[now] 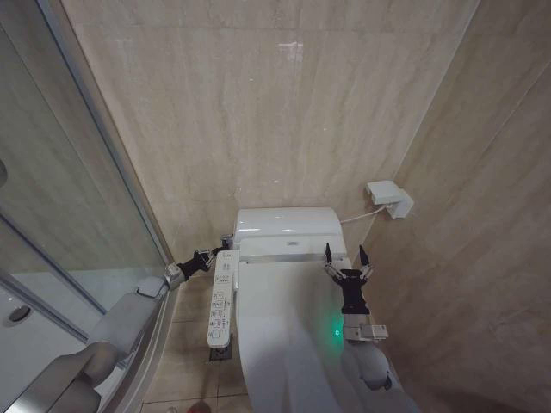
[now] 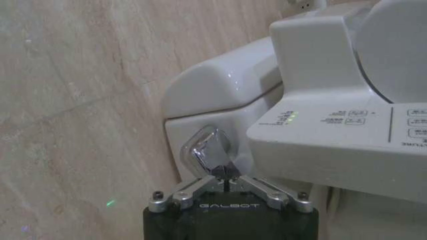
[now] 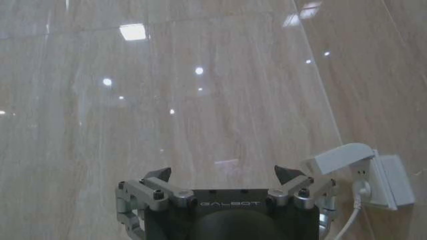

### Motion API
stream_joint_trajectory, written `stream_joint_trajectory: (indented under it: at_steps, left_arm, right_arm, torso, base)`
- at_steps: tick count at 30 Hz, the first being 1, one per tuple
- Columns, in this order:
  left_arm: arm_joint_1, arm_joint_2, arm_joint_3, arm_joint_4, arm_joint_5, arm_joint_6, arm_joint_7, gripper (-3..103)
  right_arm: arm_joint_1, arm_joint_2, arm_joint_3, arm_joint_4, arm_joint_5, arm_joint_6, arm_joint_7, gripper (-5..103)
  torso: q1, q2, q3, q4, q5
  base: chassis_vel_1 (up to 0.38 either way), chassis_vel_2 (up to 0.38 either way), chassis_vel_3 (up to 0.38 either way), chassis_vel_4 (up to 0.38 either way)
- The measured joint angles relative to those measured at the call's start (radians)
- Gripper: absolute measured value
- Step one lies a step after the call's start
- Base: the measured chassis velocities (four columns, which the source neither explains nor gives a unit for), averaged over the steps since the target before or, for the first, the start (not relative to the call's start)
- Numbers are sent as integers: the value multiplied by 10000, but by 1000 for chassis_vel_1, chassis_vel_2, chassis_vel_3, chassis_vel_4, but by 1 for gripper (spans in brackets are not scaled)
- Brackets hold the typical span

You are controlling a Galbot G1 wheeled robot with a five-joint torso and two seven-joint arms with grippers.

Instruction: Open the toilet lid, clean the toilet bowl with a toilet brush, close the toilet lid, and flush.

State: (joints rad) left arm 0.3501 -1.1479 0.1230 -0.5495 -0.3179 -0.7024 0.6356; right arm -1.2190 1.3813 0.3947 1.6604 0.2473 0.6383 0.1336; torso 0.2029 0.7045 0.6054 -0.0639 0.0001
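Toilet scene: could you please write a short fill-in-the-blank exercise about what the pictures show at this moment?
1. The toilet lid is ____ over the bowl.
2. The left gripper has its fingers shut at the chrome ____ on the side of the tank.
3. The right gripper hovers above the lid with its fingers ____.
4. The white button panel lies on the robot's ____ side of the toilet.

Missing words: closed; flush lever; open; left

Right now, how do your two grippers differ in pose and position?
The left gripper is shut, fingertips together at the chrome flush lever on the side of the tank; the right gripper is open, touching nothing. The left sits beside the button panel; the right hovers over the closed toilet lid. Both point toward the wall.
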Motion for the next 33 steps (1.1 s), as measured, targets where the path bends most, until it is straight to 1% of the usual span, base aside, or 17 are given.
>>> stream_joint_trajectory:
  at_steps: [33]
  left_arm:
    - [13,-50,-13,103,47,-3,-33,0]
  right_arm:
    - [-19,-72,29,63,48,4,10,100]
  torso:
    - [0,0,0,-3,-2]
  base:
    - [0,0,0,0]
